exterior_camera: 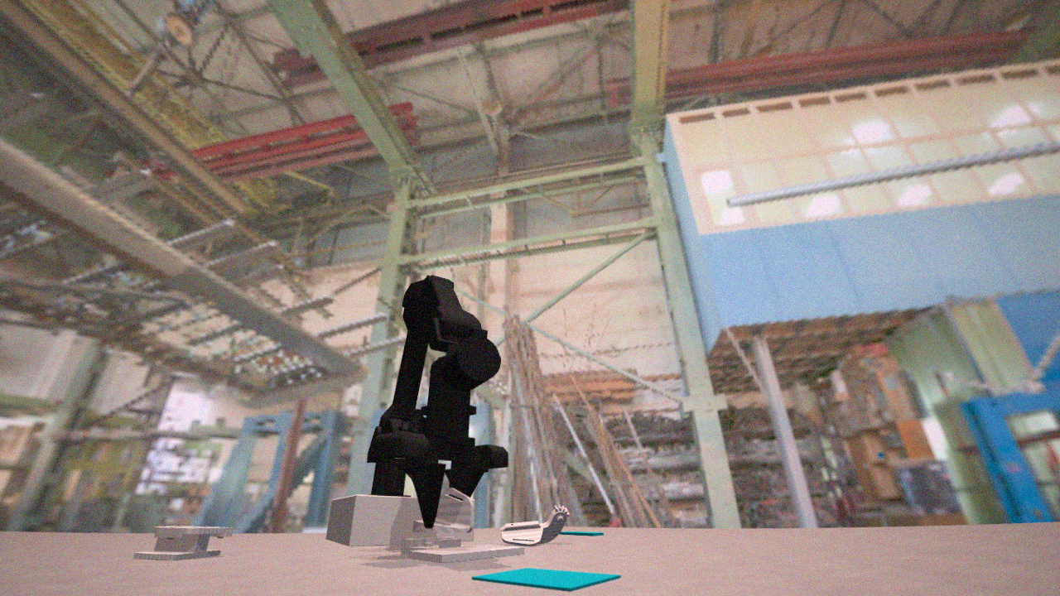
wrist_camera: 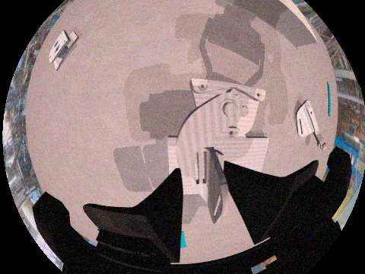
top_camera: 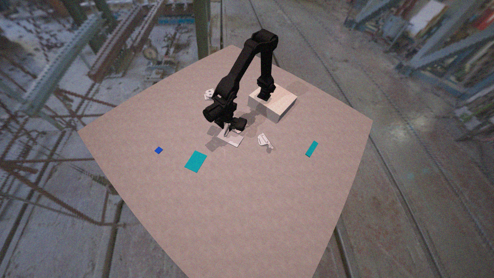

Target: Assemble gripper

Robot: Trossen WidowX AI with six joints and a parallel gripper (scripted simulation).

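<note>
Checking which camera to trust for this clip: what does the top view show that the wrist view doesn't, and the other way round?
Only top: the arm's upper links and the whole larger teal patch, of which the wrist view catches a sliver.

Only wrist: the two slots in the held jaw's face, and the screw holes in the base's flange.

Both: the gripper shut on one jaw over the base, the loose jaw and the housing plate.

Industrial hall/workshop w/ steel beams (exterior_camera: pixel 671 281), roof trusses & railed concrete flr (top_camera: pixel 310 41)
</note>
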